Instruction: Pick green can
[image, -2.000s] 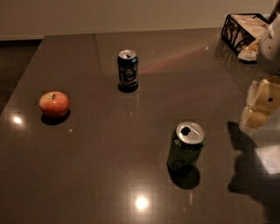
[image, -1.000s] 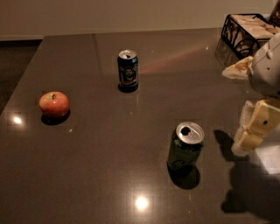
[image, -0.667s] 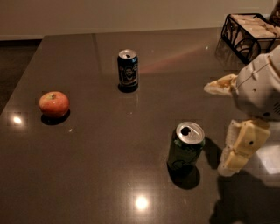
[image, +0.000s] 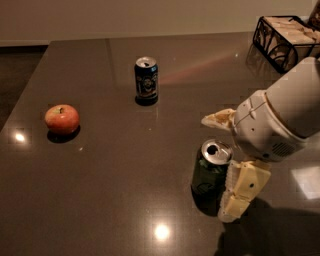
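Presently, fingers (image: 245, 187): apart; one pale finger sits at the right front side of the green can (image: 206, 176), the other (image: 220, 119) just behind the can's top, tip pointing left.
Contact: the lower finger overlaps the green can's right edge in the camera view; cannot tell whether either finger touches it.
Gripper (image: 216, 167): set around the green can, the can in the gap between the fingers, not closed on it.
Wrist housing (image: 280, 120): white, rounded, just right of and above the green can; it enters from the right edge.
Green can: upright on the table (image: 100, 200), silver top with the opening visible, dark green body, standing on its own reflection.
Dark blue can (image: 146, 80): upright, well apart from the green can, behind it and to its left, pictured label facing the camera.
Apple (image: 62, 119): red with yellow patches, stem up, far left of the green can and slightly behind it.
Wire basket (image: 280, 37): black, far behind and right of the green can at the table's rear corner; pale contents, not identifiable.
Table: dark, glossy; a bright lamp reflection (image: 161, 231) lies in front-left of the green can.
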